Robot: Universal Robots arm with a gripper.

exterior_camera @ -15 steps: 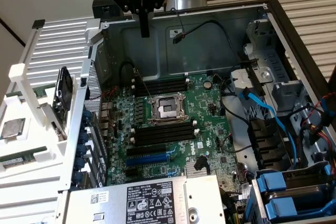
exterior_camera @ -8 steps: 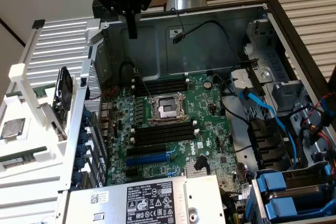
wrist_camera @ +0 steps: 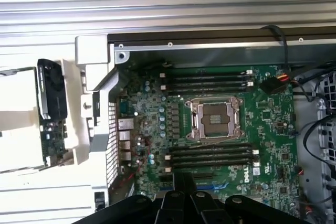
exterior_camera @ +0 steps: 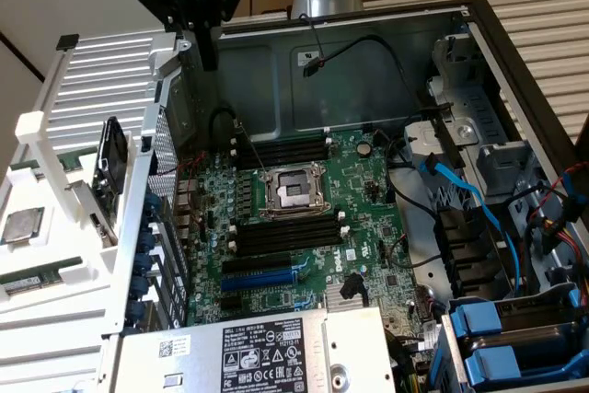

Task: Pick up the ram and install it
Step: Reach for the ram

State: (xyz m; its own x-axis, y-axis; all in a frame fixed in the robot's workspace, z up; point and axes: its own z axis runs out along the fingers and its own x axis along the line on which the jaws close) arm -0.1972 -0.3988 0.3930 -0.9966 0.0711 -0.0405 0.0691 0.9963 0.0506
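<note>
Above edge of open metal computer case (exterior_camera: 368,80), your black gripper (exterior_camera: 208,60) hangs, fingers pressed together, nothing between them. Ram (exterior_camera: 33,280), thin flat green stick, lies on white ribbed tray (exterior_camera: 92,89) at exterior view's left, well apart from your gripper. Long black slots (exterior_camera: 281,236) sit on bumpy green motherboard (exterior_camera: 368,218).

Green motherboard (exterior_camera: 308,186), black memory slots (exterior_camera: 281,238), blue cable (exterior_camera: 465,186), white ribbed tray (exterior_camera: 97,89), green ram (exterior_camera: 32,280), black pincer (exterior_camera: 207,52)

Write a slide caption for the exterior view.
Shut tool hangs above the open computer case; the ram lies on the white rack beside it.
</note>
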